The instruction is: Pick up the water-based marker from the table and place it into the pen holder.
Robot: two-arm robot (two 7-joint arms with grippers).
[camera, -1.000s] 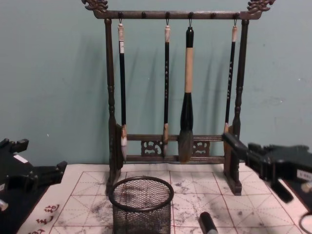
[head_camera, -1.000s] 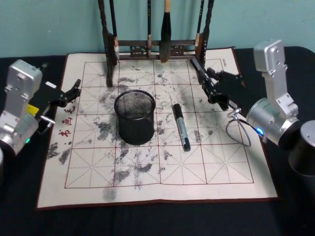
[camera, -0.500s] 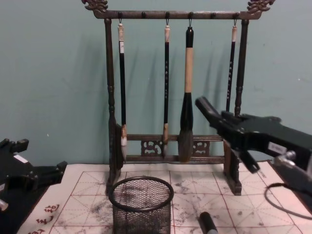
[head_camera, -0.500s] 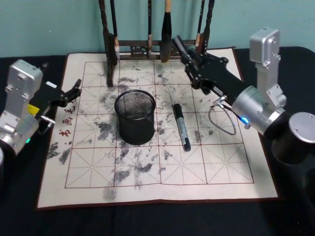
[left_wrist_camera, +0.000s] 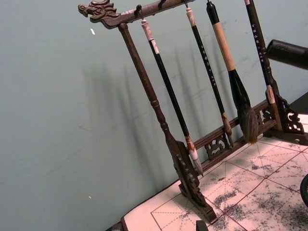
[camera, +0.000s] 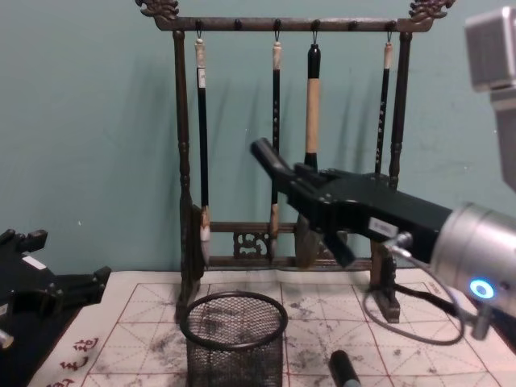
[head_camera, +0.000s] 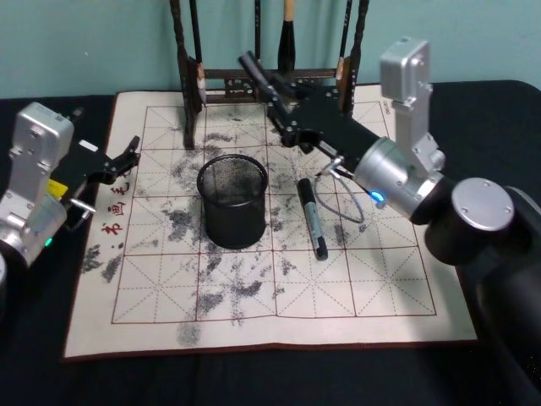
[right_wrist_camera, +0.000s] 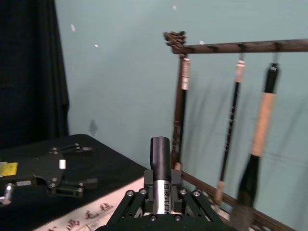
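My right gripper [head_camera: 283, 97] is shut on a black water-based marker [right_wrist_camera: 160, 154] with a white label. The marker's capped end [camera: 266, 155] points up and to the left, in the air above and just behind the pen holder [head_camera: 232, 211], a round cup of black wire mesh standing on the cream mat [head_camera: 355, 288]. A second black marker [head_camera: 311, 218] lies flat on the mat just right of the holder [camera: 234, 339]. My left gripper [head_camera: 127, 156] rests open at the mat's left edge.
A tall dark wooden brush rack [camera: 282, 24] with several hanging brushes stands at the back of the mat, right behind my right gripper [camera: 294, 181]. The black table [head_camera: 254, 376] surrounds the mat. My right arm's elbow [head_camera: 478, 211] hangs over the mat's right side.
My right arm has swung left from the mat's right side, carrying the marker to a spot above the back of the pen holder. The left arm and the lying marker have stayed put.
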